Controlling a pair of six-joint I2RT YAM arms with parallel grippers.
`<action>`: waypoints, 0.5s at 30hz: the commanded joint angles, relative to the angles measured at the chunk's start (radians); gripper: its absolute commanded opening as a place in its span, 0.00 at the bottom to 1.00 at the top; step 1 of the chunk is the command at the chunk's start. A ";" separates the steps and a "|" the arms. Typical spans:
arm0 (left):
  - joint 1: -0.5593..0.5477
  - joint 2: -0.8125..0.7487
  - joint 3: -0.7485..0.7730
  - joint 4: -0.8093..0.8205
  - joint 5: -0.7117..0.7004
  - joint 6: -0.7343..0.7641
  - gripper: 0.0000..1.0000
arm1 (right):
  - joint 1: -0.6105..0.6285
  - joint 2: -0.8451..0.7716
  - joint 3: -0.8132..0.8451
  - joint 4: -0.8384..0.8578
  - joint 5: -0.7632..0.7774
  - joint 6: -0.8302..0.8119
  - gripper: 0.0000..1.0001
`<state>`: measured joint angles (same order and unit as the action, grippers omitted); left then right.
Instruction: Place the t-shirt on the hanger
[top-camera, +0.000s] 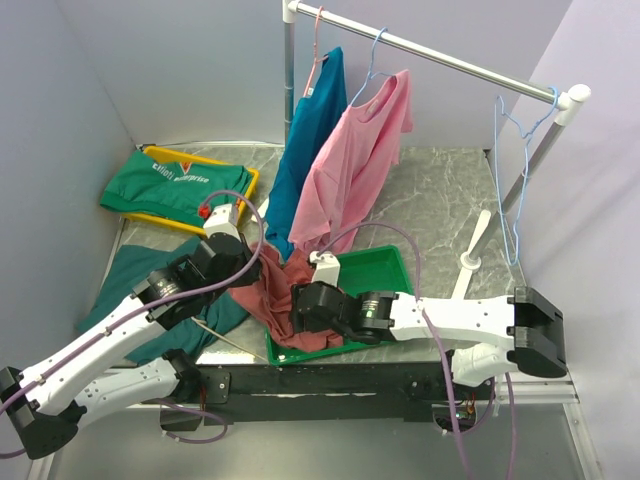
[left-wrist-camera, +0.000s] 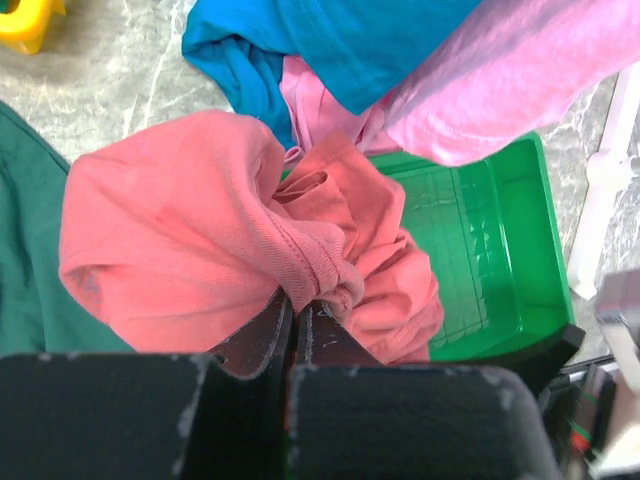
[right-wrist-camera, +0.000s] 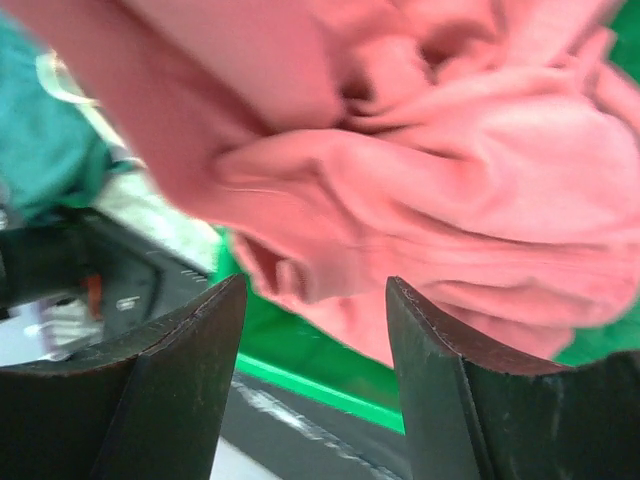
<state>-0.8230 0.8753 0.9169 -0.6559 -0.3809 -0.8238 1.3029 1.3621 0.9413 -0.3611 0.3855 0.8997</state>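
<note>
The left arm reached from the near left corner up and inward, its left gripper (left-wrist-camera: 297, 310) pinched tight on a fold of the t-shirt (left-wrist-camera: 200, 230). The salmon-red cloth lay bunched, half over the left rim of the green tray (top-camera: 385, 265) and half held up by the left gripper. The right arm lay low and stretched leftward from its base. The fingers of the right gripper (right-wrist-camera: 315, 300) were spread apart, with the cloth just past their tips and not clamped.

Farther back, a green garment (top-camera: 170, 185) lay in a yellow tray. A teal-blue shirt (top-camera: 305, 150) and a pink shirt (top-camera: 350, 170) hung from the white rail (top-camera: 440, 55). The hanger (top-camera: 498, 140) hung bare at the rail's right end, between lilac walls.
</note>
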 joint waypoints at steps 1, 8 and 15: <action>0.005 -0.009 0.059 -0.001 0.030 0.025 0.01 | -0.002 0.043 -0.007 -0.012 0.087 0.036 0.63; 0.004 -0.015 0.089 -0.019 0.045 0.044 0.01 | -0.013 0.143 0.079 0.013 0.087 -0.022 0.54; 0.004 -0.010 0.267 -0.102 0.007 0.112 0.01 | -0.016 -0.088 0.227 -0.295 0.369 -0.068 0.00</action>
<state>-0.8230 0.8753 1.0225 -0.7303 -0.3531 -0.7769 1.2949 1.4807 1.0348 -0.4854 0.5129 0.8700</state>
